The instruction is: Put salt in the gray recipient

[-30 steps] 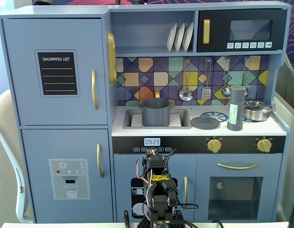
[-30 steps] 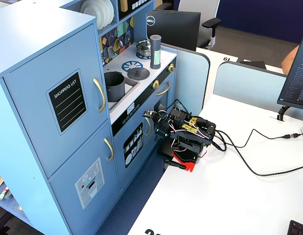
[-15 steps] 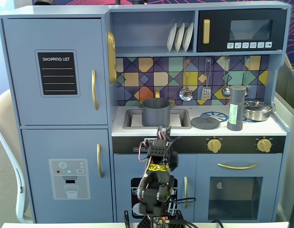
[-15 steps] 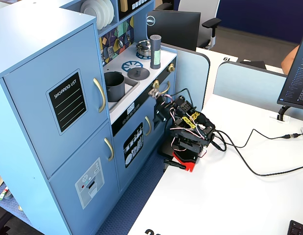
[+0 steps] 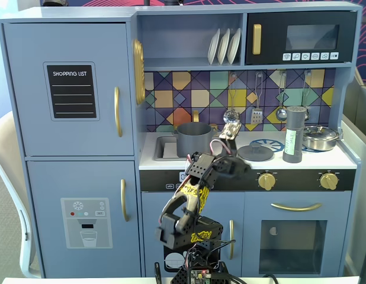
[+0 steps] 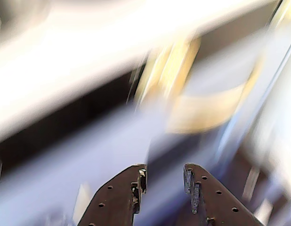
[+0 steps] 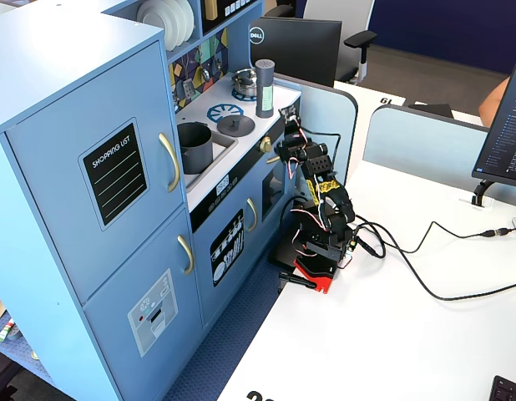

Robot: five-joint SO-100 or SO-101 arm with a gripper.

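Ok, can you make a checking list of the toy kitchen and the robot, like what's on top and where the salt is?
Surface: white counter of a blue play kitchen.
Job's things: salt shaker upright on the counter, right side in a fixed view; gray pot in the sink.
Clutter: flat gray lid, shiny lidded pan, hanging utensils, plates on the shelf.
Grippers: gripper raised near counter height, empty, jaws slightly apart in the wrist view.
Cables: black leads across the white desk.
Surroundings: monitor, office chair.
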